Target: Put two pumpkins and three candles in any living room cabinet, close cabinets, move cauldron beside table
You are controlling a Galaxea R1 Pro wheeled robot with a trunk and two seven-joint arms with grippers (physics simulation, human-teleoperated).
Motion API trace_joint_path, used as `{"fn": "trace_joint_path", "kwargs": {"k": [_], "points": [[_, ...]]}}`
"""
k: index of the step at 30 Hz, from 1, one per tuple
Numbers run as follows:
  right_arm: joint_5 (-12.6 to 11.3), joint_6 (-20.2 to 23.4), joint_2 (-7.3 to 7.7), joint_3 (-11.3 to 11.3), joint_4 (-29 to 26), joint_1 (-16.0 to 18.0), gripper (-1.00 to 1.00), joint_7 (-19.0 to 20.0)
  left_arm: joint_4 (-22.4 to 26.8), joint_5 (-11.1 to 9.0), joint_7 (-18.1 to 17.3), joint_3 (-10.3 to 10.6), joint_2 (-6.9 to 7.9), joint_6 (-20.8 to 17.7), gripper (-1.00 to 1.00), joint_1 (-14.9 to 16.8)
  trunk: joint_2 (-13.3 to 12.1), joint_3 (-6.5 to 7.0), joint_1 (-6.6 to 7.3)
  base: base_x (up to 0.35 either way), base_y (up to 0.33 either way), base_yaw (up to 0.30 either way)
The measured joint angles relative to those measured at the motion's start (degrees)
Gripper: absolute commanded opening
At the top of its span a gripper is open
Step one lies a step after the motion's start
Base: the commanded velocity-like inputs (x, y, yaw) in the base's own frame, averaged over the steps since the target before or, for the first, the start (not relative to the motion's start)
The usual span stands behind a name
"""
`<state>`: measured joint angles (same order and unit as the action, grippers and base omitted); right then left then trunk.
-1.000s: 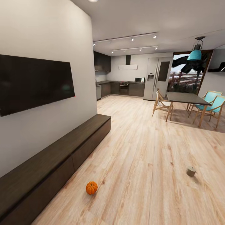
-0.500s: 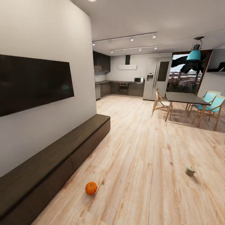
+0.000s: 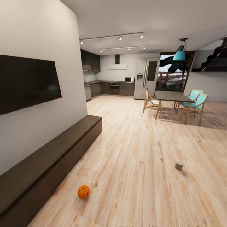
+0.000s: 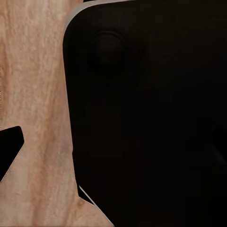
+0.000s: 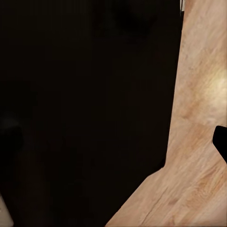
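The head camera has swung rightward since the earlier frames; pumpkin [image 3: 83, 191] and candle [image 3: 179, 165] have shifted in frame but keep their floor [image 3: 138, 164] positions. The pumpkin lies just beside the closed cabinet [image 3: 47, 160], the candle well apart. Neither gripper's position or finger state can be told; both wrist views show dark bodywork over floorboards.

Open floor [image 3: 135, 157] beside closed cabinet [image 3: 47, 164]
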<state>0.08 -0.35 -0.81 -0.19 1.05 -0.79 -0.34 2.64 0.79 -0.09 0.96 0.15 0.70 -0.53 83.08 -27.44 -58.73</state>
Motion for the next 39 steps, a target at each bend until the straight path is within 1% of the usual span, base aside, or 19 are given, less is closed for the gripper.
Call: {"fn": "trace_joint_path", "kwargs": {"k": [6, 11, 14, 16, 20, 22, 24, 25, 26, 27, 28, 29, 30, 31, 33, 35, 36, 37, 39], "points": [[0.23, -0.43, -0.4, 0.17, -0.09, 0.0, 1.0, 0.0, 0.02, 0.03, 0.02, 0.14, 0.08, 0.0, 1.0, 0.0, 0.0, -0.19, 0.0, 0.0, 0.0, -0.082], [0.16, -0.84, -0.2, -0.03, -0.16, 0.0, 1.0, 0.04, 0.42, 0.01, 0.3, -0.21, 0.14, -0.12, 1.0, 0.0, 0.0, -0.21, 0.0, 0.0, 0.0, -0.009], [0.06, -3.03, -0.53, -0.16, -0.17, 0.0, 1.0, 0.05, 1.14, -0.03, 0.39, -0.41, 0.19, -0.28, 1.0, 0.11, 0.0, -0.21, 0.0, 0.0, 0.0, -0.002], [0.03, -5.55, -0.78, -0.16, -0.17, 0.0, 1.0, 0.07, 2.54, -0.06, 0.43, -0.46, 0.2, -0.64, 1.0, 0.14, 0.0, -0.21, 0.0, 0.0, 0.0, 0.0], [0.02, -11.35, -1.28, -0.15, -0.71, 0.0, 1.0, 0.48, 7.65, -0.29, 0.36, -0.5, 0.32, -1.63, 1.0, 0.18, 0.0, -0.21, 0.0, 0.0, 0.0, 0.0], [-0.02, -13.37, -1.71, -0.19, -2.32, 0.08, 1.0, 0.53, 10.98, -0.38, 0.21, -0.57, 0.52, -3.47, 1.0, 0.21, 0.0, -0.21, 0.0, 0.0, 0.0, 0.0], [-0.29, -14.48, -2.05, -0.26, -5.7, 0.22, 1.0, 0.44, 16.79, -0.54, -0.04, -0.74, 1.48, -8.58, 1.0, 0.56, 0.0, -0.2, 0.0, 0.0, 0.0, 0.0], [-0.42, -14.58, -2.12, -0.28, -6.71, 0.26, 1.0, 0.4, 18.55, -0.6, -0.09, -0.76, 1.7, -10.08, 1.0, 0.64, 0.0, -0.21, 0.0, 0.0, 0.0, 0.0], [-0.86, -14.58, -2.2, -0.29, -8.81, 0.38, 1.0, 0.35, 22.02, -0.65, -0.15, -0.83, 2.09, -12.98, 1.0, 0.82, 0.0, -0.2, 0.0, 0.0, 0.0, 0.0], [-1.25, -14.47, -2.23, -0.31, -10.08, 0.48, 1.0, 0.31, 23.92, -0.69, -0.17, -0.87, 2.23, -14.41, 1.0, 0.9, 0.0, -0.21, 0.0, 0.0, 0.0, 0.0], [-2.52, -13.83, -2.28, -0.36, -12.73, 0.85, 1.0, 0.25, 27.4, -0.72, -0.19, -0.94, 2.43, -16.86, 1.0, 1.09, 0.0, -0.19, 0.0, 0.0, 0.0, 0.0], [-3.51, -13.24, -2.29, -0.43, -14.29, 1.13, 1.0, 0.2, 29.3, -0.74, -0.15, -1.0, 2.5, -17.93, 1.0, 1.22, 0.0, -0.2, 0.0, 0.0, 0.0, 0.0], [-5.89, -11.53, -2.31, -0.57, -17.2, 1.75, 1.0, 0.06, 32.47, -0.73, -0.02, -1.12, 2.59, -19.5, 1.0, 1.65, 0.0, -0.19, 0.0, 0.0, 0.0, 0.0], [-10.1, -8.26, -2.33, -0.77, -21.39, 2.89, 1.0, -0.79, 36.12, -0.72, 0.16, -1.24, 2.67, -20.94, 1.0, 2.84, 0.0, -0.19, 0.0, 0.0, 0.0, 0.0], [-16.46, -3.73, -2.2, -0.92, -26.51, 5.79, 1.0, -4.16, 38.84, -0.7, 0.27, -1.37, 2.76, -21.82, 1.0, 5.38, 0.0, -0.19, 0.0, 0.0, 0.0, 0.0], [-21.4, -0.96, -2.26, -0.92, -29.11, 9.45, 1.0, -9.46, 39.88, -0.7, 0.32, -1.96, 2.83, -21.69, 1.0, 7.44, 0.0, -0.19, 0.0, 0.0, 0.0, 0.0], [-22.29, -0.61, -2.26, -0.94, -29.44, 10.24, 1.0, -10.71, 40.03, -0.7, 0.33, -2.29, 2.85, -21.56, 1.0, 7.76, 0.0, -0.21, 0.0, 0.0, 0.0, 0.0], [-23.34, -0.19, -2.3, -0.9, -29.93, 11.41, 1.0, -12.77, 40.23, -0.69, 0.34, -3.13, 2.86, -21.03, 1.0, 8.19, 0.0, -0.2, 0.0, 0.0, 0.0, 0.0], [-24.3, 0.42, -2.38, -0.62, -30.69, 12.72, 1.0, -15.35, 40.45, -0.54, 0.33, -5.24, 2.78, -19.06, 1.0, 8.65, 0.0, -0.21, 0.0, 0.0, 0.0, 0.0]]}}
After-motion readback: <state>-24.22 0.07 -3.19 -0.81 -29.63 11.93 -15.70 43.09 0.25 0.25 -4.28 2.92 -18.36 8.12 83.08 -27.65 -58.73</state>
